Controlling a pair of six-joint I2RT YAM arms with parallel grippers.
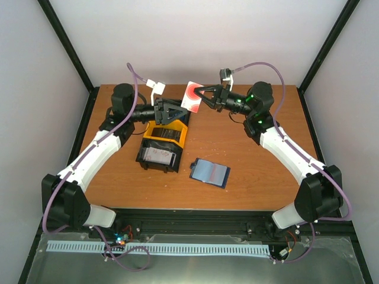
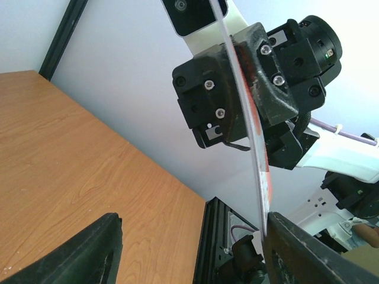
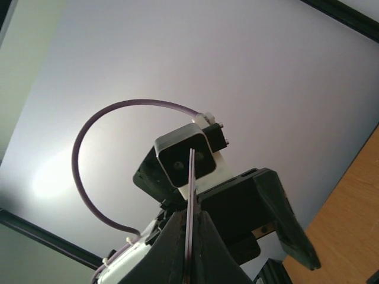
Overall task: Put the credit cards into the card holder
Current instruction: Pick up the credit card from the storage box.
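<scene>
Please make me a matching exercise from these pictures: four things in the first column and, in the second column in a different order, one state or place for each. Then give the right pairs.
1. white card with red circle
2. card holder
3. left gripper
4. black-and-yellow bin tray

A. lies open on the table
B. jaws wide apart
C. pinched in the right gripper, up in the air
D. stands on the table, left of the card holder

Pairs: 1-C, 2-A, 3-B, 4-D

White arms, black joints, purple cables
</scene>
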